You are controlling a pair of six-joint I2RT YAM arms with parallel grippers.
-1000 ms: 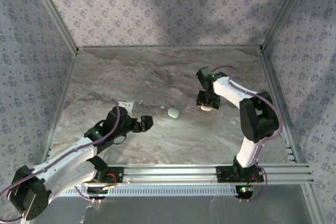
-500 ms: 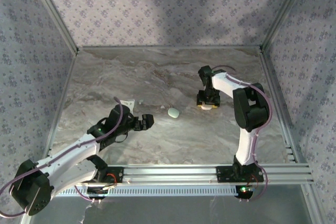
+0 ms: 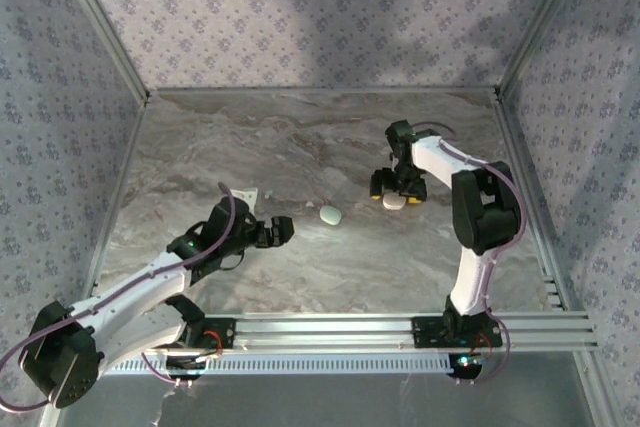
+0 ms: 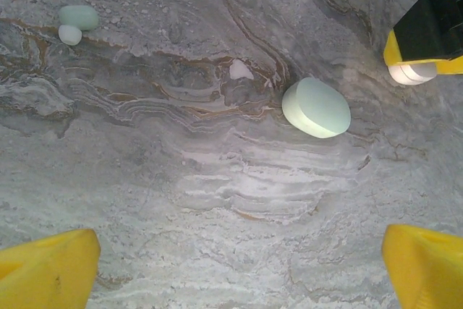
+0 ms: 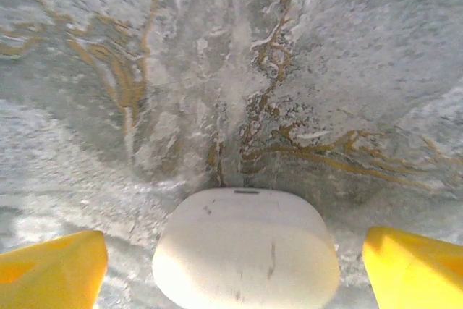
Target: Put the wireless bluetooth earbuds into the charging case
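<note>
- Wide open, the right gripper [image 3: 396,193] pointed down at the table [image 3: 300,137] and held nothing.
- Its yellow fingers [image 5: 51,269] stood one on each side of the white case [image 5: 246,247], with a small gap on both sides.
- The white case lay flat and shut, and its long side ran from one finger to the other.
- The left gripper [image 3: 277,232] was wide open too, with nothing in it.
- A mint case [image 4: 316,108] lay flat and shut between the two grippers.
- One tiny white earbud [image 4: 240,70] lay just beside the mint case, not touching it. It was out in front of the left gripper, not between its fingers.
- The other white earbud [image 4: 70,34] lay well apart from the first, touching a small mint piece [image 4: 81,16].
- Both earbuds were too small to tell which way they pointed.
- The left arm lay low, stretched from the near left toward the middle, with its gripper pointing right.
- The right arm rose from the near right, bent at the elbow, and reached far and left.
</note>
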